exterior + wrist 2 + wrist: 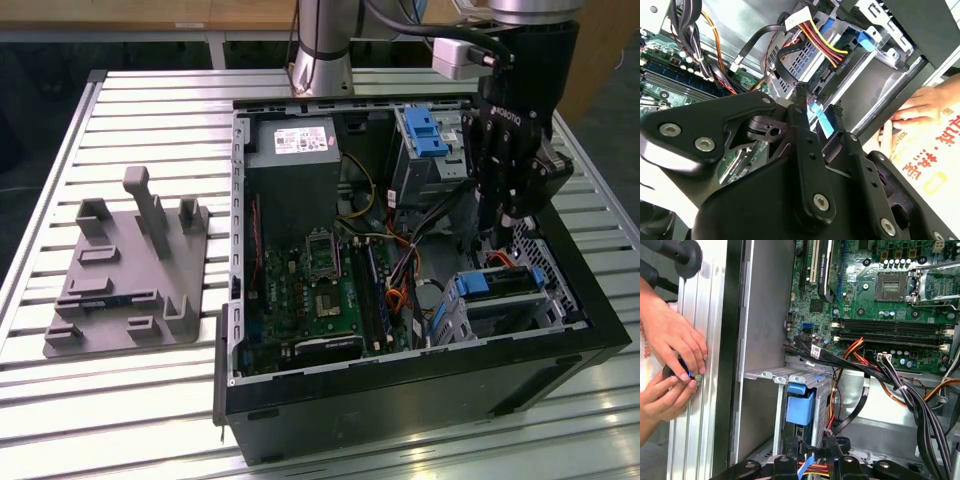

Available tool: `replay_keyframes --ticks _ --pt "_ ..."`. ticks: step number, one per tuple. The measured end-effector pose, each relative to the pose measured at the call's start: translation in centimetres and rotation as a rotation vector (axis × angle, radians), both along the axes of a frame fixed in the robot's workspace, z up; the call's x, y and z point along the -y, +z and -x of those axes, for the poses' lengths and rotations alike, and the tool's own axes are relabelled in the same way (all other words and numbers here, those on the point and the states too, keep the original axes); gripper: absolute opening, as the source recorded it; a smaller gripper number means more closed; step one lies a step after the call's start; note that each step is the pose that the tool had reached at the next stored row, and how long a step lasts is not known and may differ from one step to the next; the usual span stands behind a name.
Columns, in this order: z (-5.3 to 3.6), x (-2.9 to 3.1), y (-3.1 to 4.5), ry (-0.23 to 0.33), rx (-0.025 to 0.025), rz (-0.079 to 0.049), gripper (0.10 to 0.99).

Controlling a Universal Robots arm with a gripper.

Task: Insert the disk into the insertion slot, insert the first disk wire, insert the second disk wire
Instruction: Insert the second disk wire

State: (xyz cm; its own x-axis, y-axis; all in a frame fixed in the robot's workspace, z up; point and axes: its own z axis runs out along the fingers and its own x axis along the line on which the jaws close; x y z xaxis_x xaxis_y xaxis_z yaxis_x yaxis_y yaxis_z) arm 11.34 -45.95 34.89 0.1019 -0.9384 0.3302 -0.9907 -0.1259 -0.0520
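I count one pincer (492,235), mine, hanging over the right end of the one open computer case (400,400), which lies on the slatted desk (150,400). In both wrist views its two fingers (801,107) are part open around one pale blue flat wire (822,122) that runs back between them. Directly beyond the fingertips is the one disk (800,405), with its bright blue caddy facing me. It sits inside the single insertion slot (785,374), the silver perforated cage at the near corner of the case on the exterior view's right. Farther back on that side stands one taller grey bay with one blue clip (425,130), and the case holds several blue plastic pieces in all. One bundle of red, yellow and black wires (827,45) crosses just above the cage. One green motherboard (320,290) covers the case floor on the exterior view's left of the cage. Outside the case, two hands of a person (670,340) rest together on the desk rail just beside the case wall. One grey fixture plate (120,290) lies well apart, on the exterior view's left.
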Motion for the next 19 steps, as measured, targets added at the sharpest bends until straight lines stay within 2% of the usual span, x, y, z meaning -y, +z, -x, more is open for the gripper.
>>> replay_keyframes --ticks 7,13,19 --pt "-0.04 0.00 -0.12 -0.035 0.0000 0.000 0.361" --pt "-0.10 -0.13 -0.19 -0.031 0.0000 0.001 0.361" --pt "-0.10 -0.21 -0.21 -0.005 -0.0001 0.002 0.361"
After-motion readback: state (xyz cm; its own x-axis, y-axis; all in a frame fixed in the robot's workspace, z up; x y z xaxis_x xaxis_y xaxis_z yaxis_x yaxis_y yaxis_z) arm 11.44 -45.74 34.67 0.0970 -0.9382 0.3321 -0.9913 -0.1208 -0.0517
